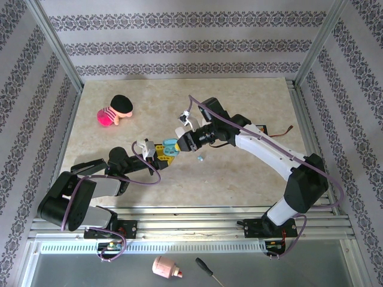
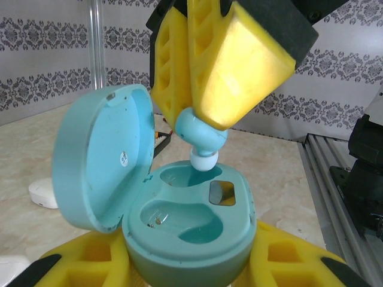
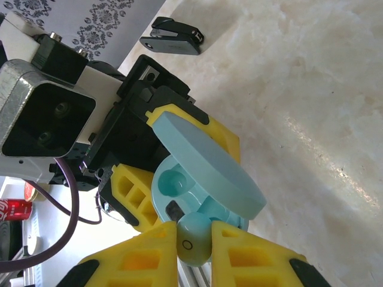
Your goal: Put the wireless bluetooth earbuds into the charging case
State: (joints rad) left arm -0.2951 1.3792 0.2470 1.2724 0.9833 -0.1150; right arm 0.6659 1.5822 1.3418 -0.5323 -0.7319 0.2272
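A pale blue charging case point(image 2: 179, 251) stands with its lid point(image 2: 99, 158) swung open, and my left gripper point(image 2: 191, 263) is shut on its base. Both sockets in it are empty. My right gripper point(image 2: 200, 116) is shut on a pale blue earbud point(image 2: 202, 139), whose white tip hangs just over the far socket point(image 2: 179, 175). In the right wrist view the earbud point(image 3: 194, 239) sits pinched between the yellow pads point(image 3: 143, 257), right in front of the case point(image 3: 209, 161). From above, the two grippers meet at the case point(image 1: 170, 146) mid-table. A second small blue bud point(image 1: 200, 158) lies on the table just right of them.
A pink plush toy with a black cap point(image 1: 115, 110) lies at the back left. A white pebble-shaped case point(image 2: 43, 194) rests on the table beyond the blue case's lid. A small black clip-like object point(image 3: 172, 37) lies near the wall. Aluminium rails point(image 1: 299, 107) edge the table.
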